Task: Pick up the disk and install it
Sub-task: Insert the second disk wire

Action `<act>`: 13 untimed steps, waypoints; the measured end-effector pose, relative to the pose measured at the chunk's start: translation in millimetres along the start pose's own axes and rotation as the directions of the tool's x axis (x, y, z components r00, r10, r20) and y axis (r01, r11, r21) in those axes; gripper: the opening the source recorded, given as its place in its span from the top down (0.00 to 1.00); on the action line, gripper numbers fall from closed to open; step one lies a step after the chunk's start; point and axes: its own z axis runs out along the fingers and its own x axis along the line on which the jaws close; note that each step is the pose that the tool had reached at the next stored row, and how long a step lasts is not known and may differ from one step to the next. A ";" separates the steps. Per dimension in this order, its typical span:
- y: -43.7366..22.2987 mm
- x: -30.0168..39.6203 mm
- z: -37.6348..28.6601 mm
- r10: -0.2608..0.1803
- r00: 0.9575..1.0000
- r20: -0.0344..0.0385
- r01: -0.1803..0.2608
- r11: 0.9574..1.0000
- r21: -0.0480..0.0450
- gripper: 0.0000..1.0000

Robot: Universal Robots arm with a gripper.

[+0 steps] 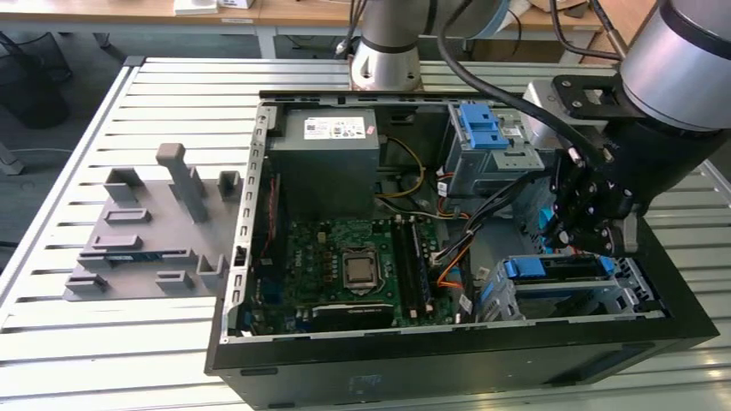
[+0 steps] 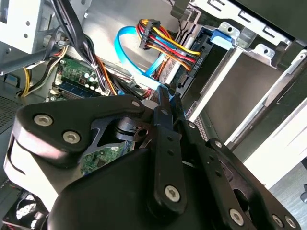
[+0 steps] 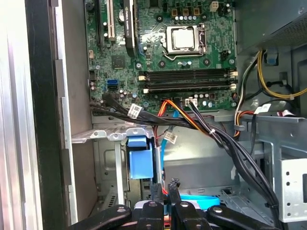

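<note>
The disk (image 1: pixel 556 268) lies in the lower drive cage at the front corner of the open computer case (image 1: pixel 457 360), on the exterior view's right. Its blue frame faces up. My gripper (image 1: pixel 597 245) hangs just above that cage. In both wrist views the two fingertips (image 3: pixel 168 186) (image 2: pixel 164 96) are nearly together. A blue SATA cable (image 2: pixel 125 57) and a coloured power plug (image 2: pixel 163 45) hang close to the fingertips. Under the fingers, the first wrist view shows a light blue edge (image 3: pixel 201 199).
The motherboard (image 1: pixel 354 265) covers part of the case floor. A grey power supply (image 1: pixel 325 163) sits at the back, and an upper drive cage with a blue latch (image 1: pixel 480 128) beside it. Loose cables (image 3: pixel 211 129) cross beside the cage. A grey fixture plate (image 1: pixel 149 248) lies on the slatted table.
</note>
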 end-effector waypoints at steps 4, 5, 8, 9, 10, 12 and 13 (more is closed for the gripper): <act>0.0 0.6 1.7 0.000 1.000 -0.001 0.000 1.000 0.000 0.84; 0.0 0.6 1.9 0.000 1.000 0.000 0.000 1.000 0.000 0.84; 0.0 0.6 2.0 0.000 1.000 0.000 0.000 1.000 0.000 0.84; 0.0 0.9 2.3 0.000 1.000 0.000 0.000 1.000 0.000 0.84; 0.0 1.4 2.5 0.000 1.000 0.000 0.000 1.000 0.000 0.84; -0.2 3.0 3.0 0.000 1.000 0.000 0.000 1.000 0.000 0.84; -0.3 3.9 3.3 0.000 1.000 0.000 0.000 1.000 0.000 0.84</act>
